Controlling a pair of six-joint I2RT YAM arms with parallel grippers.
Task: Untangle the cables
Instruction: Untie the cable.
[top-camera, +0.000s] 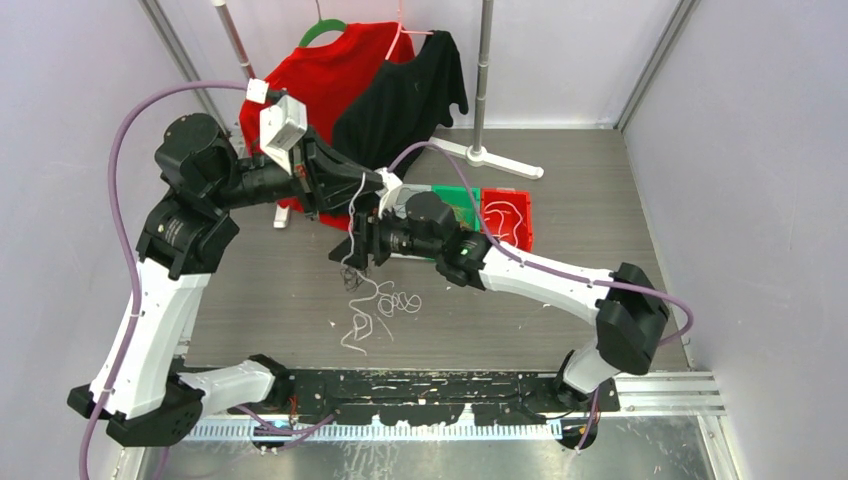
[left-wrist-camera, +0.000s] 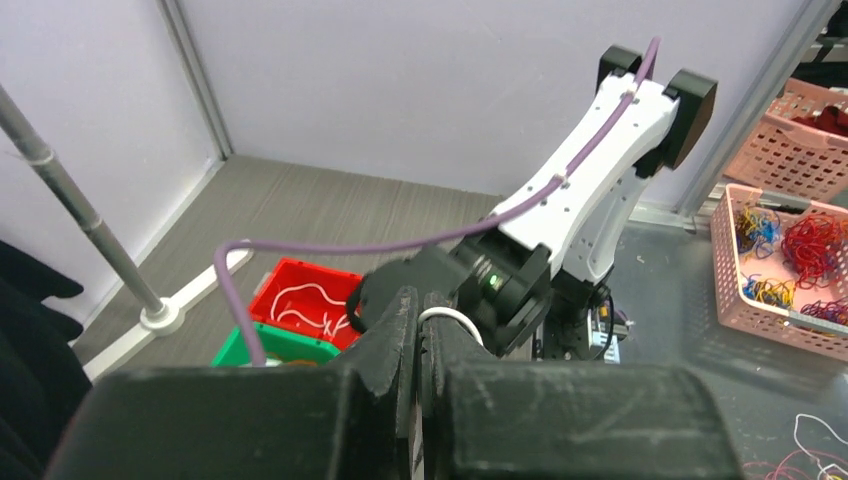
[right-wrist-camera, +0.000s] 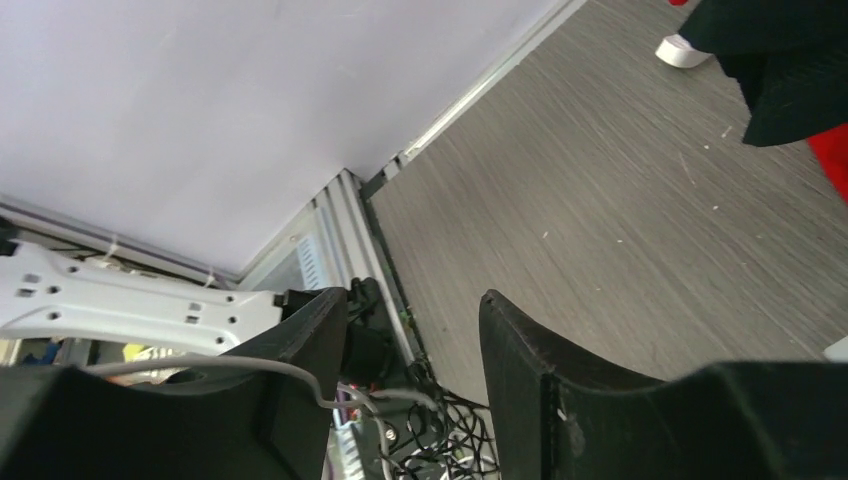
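Back of the counter (top-camera: 600, 200), a red shirt (top-camera: 335, 70) and a black shirt (top-camera: 410, 95) hang side by side; right of centre, green bin (top-camera: 462, 200) and red bin (top-camera: 529, 220) sit touching.

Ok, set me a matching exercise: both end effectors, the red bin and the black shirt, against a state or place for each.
Things:
1. left end effector
2. right end effector
3. red bin
4. black shirt

States or places:
A. hanging at the back of the table
B. open, nothing between the fingers
C. holds a loose white cord
D. shut on a white cable

Pairs: 1-D, 2-B, 3-C, 4-A.
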